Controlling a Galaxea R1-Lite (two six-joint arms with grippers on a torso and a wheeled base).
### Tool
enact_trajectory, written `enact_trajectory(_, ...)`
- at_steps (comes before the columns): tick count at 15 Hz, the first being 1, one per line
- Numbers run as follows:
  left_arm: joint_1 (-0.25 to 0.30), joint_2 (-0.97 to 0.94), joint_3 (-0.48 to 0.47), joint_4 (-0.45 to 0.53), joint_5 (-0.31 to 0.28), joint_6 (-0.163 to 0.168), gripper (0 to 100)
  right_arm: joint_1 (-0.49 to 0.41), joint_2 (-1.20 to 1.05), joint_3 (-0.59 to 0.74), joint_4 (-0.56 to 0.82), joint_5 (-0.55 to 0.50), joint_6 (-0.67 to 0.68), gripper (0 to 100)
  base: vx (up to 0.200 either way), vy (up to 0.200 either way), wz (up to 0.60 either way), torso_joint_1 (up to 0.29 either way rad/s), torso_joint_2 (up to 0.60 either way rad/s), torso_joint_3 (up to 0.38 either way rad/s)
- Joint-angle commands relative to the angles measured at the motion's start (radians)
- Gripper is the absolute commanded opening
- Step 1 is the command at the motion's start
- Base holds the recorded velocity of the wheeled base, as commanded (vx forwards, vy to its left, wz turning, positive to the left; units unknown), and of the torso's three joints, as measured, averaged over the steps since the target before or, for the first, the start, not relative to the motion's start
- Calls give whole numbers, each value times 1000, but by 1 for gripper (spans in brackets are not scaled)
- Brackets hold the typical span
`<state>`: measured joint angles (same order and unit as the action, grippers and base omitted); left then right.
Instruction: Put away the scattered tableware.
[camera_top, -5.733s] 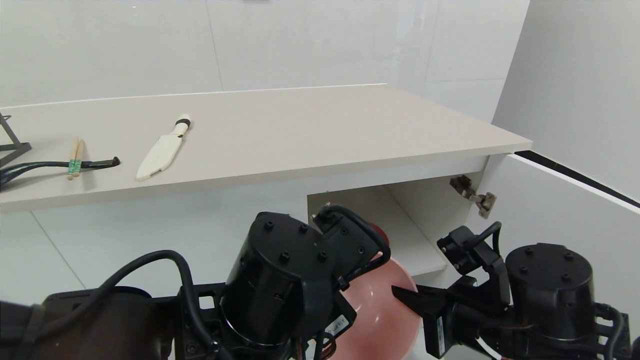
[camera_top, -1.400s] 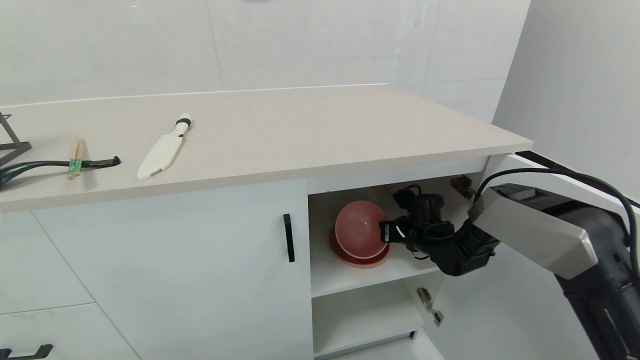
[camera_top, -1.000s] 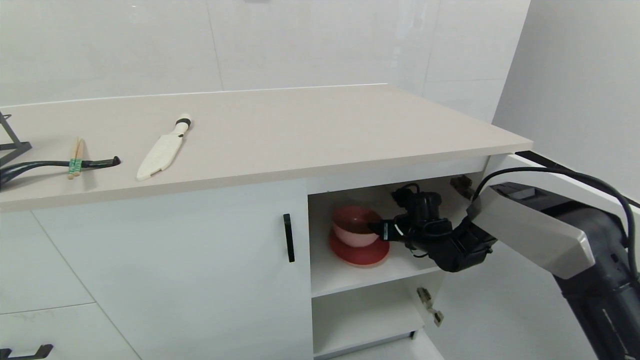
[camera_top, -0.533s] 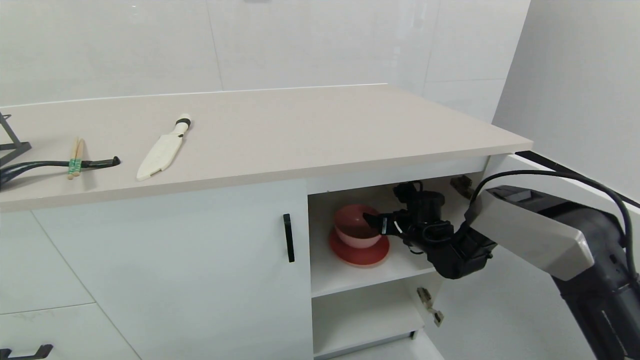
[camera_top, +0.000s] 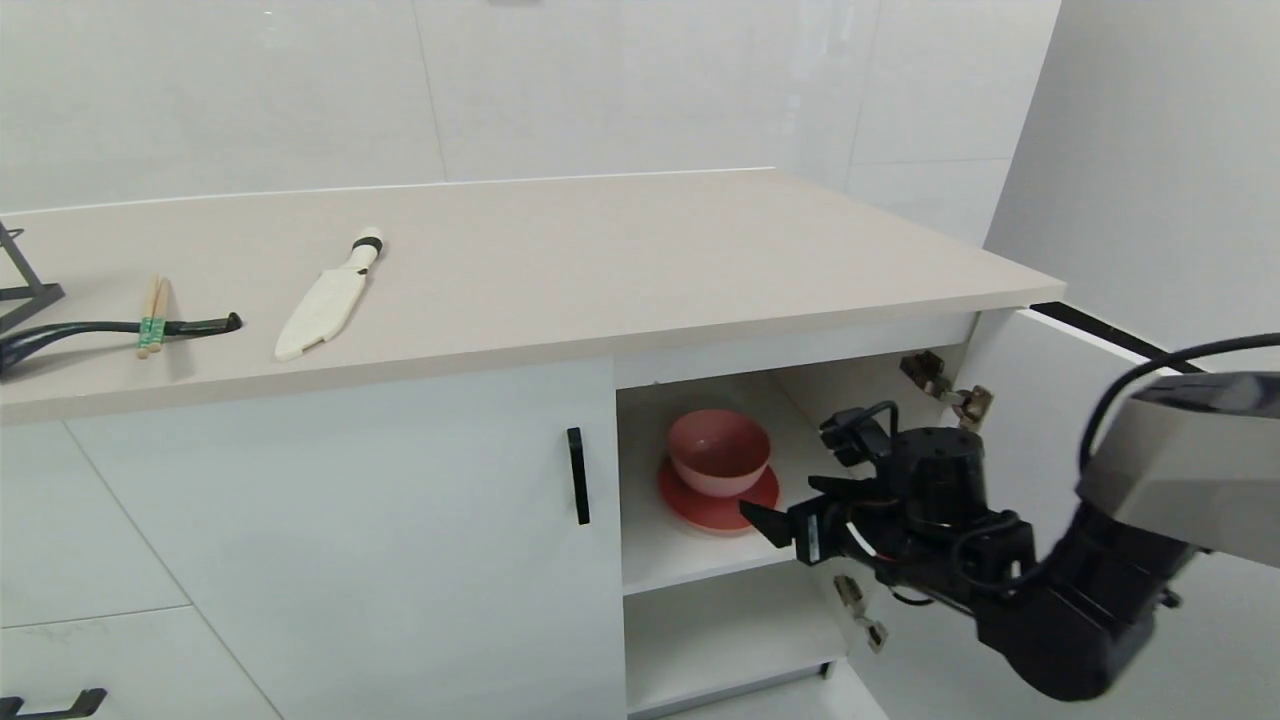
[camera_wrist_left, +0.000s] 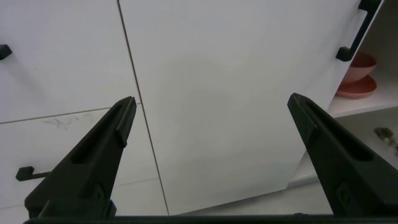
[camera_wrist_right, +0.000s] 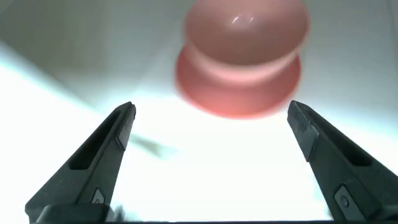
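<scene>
A pink bowl (camera_top: 718, 450) sits upright on a red plate (camera_top: 718, 503) on the upper shelf of the open cabinet; the bowl (camera_wrist_right: 247, 34) and plate (camera_wrist_right: 239, 93) lie ahead of my right wrist. My right gripper (camera_top: 785, 528) is open and empty just outside the shelf's front edge, to the right of the dishes. My left gripper (camera_wrist_left: 211, 124) is open in front of the closed cabinet door (camera_wrist_left: 230, 93), with the bowl (camera_wrist_left: 357, 65) off to one side. On the counter lie a cream knife (camera_top: 328, 295), chopsticks (camera_top: 150, 317) and a black-handled utensil (camera_top: 120, 328).
The right cabinet door (camera_top: 1060, 440) stands swung open beside my right arm. A lower shelf (camera_top: 730, 630) lies beneath the dishes. The closed left door carries a black handle (camera_top: 575, 475). A black wire rack (camera_top: 25, 280) sits at the counter's far left.
My right gripper set the pink bowl upright on the red plate, let go of it, and pulled back out of the cabinet, lower and toward me.
</scene>
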<state>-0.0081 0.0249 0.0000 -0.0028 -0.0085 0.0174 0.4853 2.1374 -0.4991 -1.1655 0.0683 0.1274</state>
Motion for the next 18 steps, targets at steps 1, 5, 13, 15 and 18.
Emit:
enact_trajectory(1, 7, -23, 0, 0, -1, -1, 100, 39, -364, 301, -6, 57, -45, 100, 0, 0, 0, 0, 0, 0)
enact_trajectory(5, 7, -23, 0, 0, 1, -5, 100, 93, -717, 499, 101, 61, -46, 100, 0, 0, 0, 0, 0, 0)
enact_trajectory(13, 7, -23, 0, 0, 1, -4, 100, -445, -1532, 442, 230, 120, -193, 100, 0, 0, 0, 0, 0, 0)
enact_trajectory(15, 7, -23, 0, 0, -2, -1, 100, -528, -1745, 488, 254, 162, -195, 100, 0, 0, 0, 0, 0, 0)
enact_trajectory(18, 7, -23, 0, 0, -4, -1, 100, -519, -2050, 499, 534, 162, -207, 100, 0, 0, 0, 0, 0, 0)
